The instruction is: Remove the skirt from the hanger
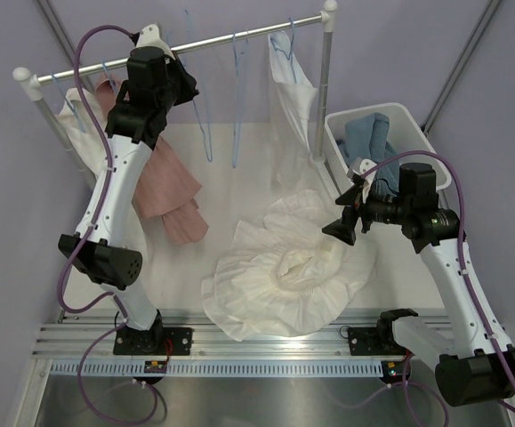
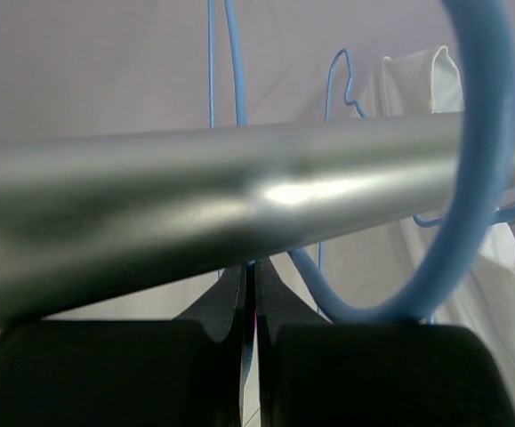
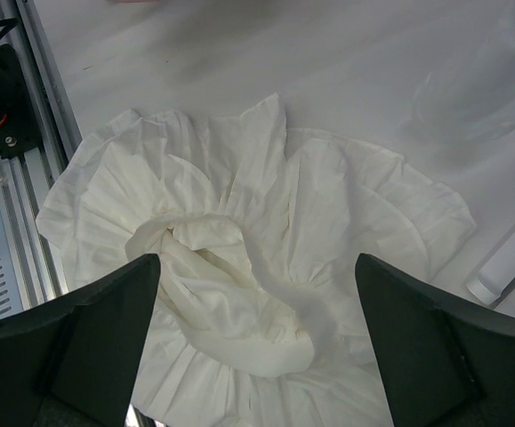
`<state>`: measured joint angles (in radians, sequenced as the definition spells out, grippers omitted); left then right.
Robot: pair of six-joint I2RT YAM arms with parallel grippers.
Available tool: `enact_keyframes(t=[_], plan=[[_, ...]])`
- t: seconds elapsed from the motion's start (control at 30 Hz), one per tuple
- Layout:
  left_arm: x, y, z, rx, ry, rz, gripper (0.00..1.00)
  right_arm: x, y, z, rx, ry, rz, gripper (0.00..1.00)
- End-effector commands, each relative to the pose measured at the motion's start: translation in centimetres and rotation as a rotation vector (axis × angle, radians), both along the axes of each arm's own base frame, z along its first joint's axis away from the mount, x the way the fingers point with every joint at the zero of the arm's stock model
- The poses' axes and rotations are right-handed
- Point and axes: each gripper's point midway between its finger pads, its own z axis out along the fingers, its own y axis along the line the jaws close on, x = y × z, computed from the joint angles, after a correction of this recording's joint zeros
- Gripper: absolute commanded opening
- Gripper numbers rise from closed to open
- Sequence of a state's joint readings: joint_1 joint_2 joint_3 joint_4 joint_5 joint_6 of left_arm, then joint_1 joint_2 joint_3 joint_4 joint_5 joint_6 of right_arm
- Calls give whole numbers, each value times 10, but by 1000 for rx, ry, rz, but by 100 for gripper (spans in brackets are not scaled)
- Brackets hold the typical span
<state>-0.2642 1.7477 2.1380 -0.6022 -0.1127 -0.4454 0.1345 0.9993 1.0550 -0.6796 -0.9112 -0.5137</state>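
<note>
Left fingers (image 2: 217, 316) press together under the silver rail (image 2: 239, 205), beside a blue hanger (image 2: 484, 178). Right fingers (image 3: 79, 338) stand wide apart over the white skirt (image 3: 239, 267).

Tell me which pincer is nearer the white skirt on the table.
Right. The right pincer hangs open well above the skirt's right edge. The left pincer is shut, up at the rail, well away from it.

Glossy metal rail (image 2: 239, 205), smooth blue plastic hanger (image 2: 493, 133), matt pleated white cloth skirt (image 3: 257, 267)
</note>
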Motion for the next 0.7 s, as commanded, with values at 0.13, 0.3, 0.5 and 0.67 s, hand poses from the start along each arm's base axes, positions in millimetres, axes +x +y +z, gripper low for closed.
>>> enact_keyframes(t=[0.13, 0.3, 0.5, 0.67], plan=[[2, 5, -7, -25, 4, -2, 2, -4, 1, 6, 12, -25, 30, 99], [-7, 8, -13, -25, 14, 0, 4, -7, 2, 5, 16, -21, 46, 99], [-23, 5, -5, -41, -6, -30, 15, -17, 6, 6, 22, -30, 106, 100], [-50, 4, 21, -79, -72, -75, 48, -49, 13, 5, 57, -41, 265, 99]])
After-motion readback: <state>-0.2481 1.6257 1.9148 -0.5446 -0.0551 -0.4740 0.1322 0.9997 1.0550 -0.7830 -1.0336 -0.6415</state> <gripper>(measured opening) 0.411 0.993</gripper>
